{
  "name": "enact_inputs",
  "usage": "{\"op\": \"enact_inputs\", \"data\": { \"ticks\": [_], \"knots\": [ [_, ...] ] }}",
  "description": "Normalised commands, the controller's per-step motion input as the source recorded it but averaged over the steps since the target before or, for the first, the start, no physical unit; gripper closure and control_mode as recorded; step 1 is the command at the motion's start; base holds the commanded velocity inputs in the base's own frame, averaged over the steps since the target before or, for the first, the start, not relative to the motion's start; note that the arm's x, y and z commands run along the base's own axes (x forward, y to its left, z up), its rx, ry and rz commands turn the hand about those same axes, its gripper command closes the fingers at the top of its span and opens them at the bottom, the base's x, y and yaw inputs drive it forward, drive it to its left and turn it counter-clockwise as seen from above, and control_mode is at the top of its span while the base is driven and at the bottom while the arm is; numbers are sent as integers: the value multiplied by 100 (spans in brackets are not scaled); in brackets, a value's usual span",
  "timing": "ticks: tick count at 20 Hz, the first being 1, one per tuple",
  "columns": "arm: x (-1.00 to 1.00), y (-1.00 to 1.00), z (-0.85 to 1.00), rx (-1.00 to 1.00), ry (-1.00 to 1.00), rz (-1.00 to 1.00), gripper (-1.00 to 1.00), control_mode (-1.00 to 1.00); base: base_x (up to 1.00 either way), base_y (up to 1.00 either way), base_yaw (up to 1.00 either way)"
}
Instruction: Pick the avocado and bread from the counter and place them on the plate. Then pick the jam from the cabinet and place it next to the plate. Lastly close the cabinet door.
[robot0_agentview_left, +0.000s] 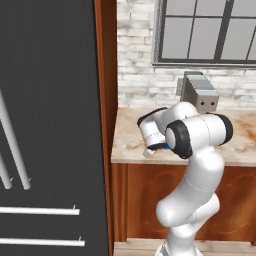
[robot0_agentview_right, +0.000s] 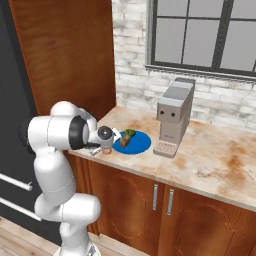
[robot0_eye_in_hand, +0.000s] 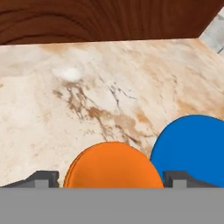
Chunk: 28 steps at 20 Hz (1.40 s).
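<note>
Nearest the camera in the hand view, the tool is standing with its fingertips spread apart on either side of an orange round lid, probably the jam, not visibly clamping it. Just beside it the plate is lying on the desk, carrying the bread and the avocado. Behind is the cabinet. Withdrawing carelessly, a finger could be catching the lid and tipping the jar onto the plate.
</note>
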Motion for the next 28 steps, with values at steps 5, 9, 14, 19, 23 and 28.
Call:
{"op": "enact_inputs", "data": {
  "ticks": [5,9,14,19,23,28],
  "knots": [
    [-9,-2,1,-4,-9,0,-100,-100,0,0,0],
    [-27,-6,34,-4,-14,0,-100,-100,0,0,0],
    [-33,-7,41,-2,-14,0,-100,-100,0,0,0],
    [-52,-13,16,0,0,0,-100,-100,0,0,0],
    [-61,-14,40,0,0,0,-100,-100,0,0,0],
    [-45,-19,89,0,0,5,-100,-100,0,0,0]
  ]
}}
